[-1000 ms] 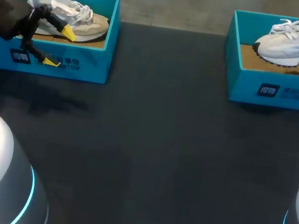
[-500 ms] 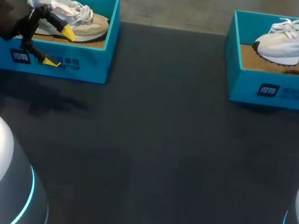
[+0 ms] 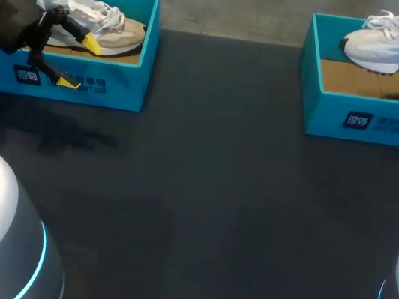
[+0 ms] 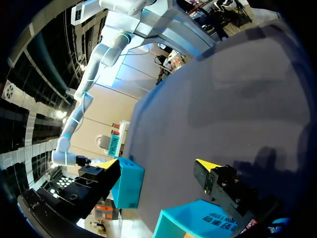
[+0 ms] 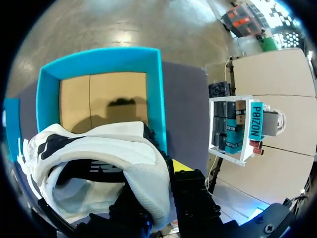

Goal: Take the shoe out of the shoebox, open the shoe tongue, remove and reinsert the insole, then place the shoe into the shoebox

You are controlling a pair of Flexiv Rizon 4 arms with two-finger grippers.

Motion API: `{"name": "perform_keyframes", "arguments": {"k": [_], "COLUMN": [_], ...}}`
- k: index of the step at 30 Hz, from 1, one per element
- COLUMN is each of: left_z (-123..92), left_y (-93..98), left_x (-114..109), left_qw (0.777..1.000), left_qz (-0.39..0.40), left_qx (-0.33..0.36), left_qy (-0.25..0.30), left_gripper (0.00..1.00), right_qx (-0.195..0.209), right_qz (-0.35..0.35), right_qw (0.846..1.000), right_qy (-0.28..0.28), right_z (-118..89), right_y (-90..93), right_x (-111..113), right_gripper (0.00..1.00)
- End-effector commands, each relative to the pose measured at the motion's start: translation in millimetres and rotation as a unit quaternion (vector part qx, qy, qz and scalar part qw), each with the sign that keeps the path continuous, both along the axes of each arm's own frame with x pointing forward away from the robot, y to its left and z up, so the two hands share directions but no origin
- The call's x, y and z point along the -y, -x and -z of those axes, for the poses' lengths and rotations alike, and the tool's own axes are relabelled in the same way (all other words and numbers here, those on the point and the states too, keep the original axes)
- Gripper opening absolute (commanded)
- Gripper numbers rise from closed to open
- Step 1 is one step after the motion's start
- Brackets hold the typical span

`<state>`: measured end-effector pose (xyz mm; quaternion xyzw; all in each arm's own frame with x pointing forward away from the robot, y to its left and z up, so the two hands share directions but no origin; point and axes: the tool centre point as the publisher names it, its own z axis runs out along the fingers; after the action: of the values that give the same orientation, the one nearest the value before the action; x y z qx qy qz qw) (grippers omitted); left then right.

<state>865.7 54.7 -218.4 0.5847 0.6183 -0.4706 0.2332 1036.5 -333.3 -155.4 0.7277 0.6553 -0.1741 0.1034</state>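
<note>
The dark counter carries two teal boxes, well apart, at its far corners. The right shoebox shows only its bare cardboard floor. The white shoe hangs in the air over it, with the sole above the rim and the toe pointing towards the middle of the counter. In the right wrist view the same white shoe fills the space in front of the right gripper, which is clamped on the heel: one yellow-tipped finger lies outside the heel wall, and the other seems to be inside the shoe, mostly hidden.

The left shoebox holds a beige shoe that lies flat inside. The left gripper hovers at the front wall of this box with its fingers wide apart. One tip is over the beige shoe, the other in front of the wall, and it holds nothing.

In my judgement the task is near its last step. The white shoe is on its way back into its box. Only lowering the shoe into the box and letting go are left to do. The beige shoe looks untouched.
</note>
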Motion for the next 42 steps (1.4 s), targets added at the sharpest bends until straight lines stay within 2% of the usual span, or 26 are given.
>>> {"name": "perform_keyframes", "arguments": {"k": [1,13,23,31,42], "left_z": [0,0,0,0,0], "left_y": [-0.7,-0.7,-0.7,-0.7,-0.7], "left_x": [0,0,0,0,0], "left_qw": [1.0,1.0,1.0,1.0,1.0], "left_qz": [0.001,0.001,0.001,0.001,0.001], "left_qx": [0.0,0.0,0.0,0.0,0.0], "left_qy": [-0.001,-0.001,-0.001,-0.001,-0.001], "left_gripper": [1.0,1.0,1.0,1.0,1.0], "right_qx": [0.008,0.021,0.034,0.049,0.045], "right_qz": [0.009,0.036,0.099,0.137,0.152], "right_qw": [1.0,0.999,0.994,0.989,0.987], "right_qy": [-0.003,0.026,0.008,0.013,0.024], "right_z": [6,28,45,54,77], "right_y": [-6.2,-21.7,-28.6,-25.6,-20.8], "right_x": [2,10,10,12,15], "right_gripper": [0.0,0.0,0.0,0.0,0.0]}}
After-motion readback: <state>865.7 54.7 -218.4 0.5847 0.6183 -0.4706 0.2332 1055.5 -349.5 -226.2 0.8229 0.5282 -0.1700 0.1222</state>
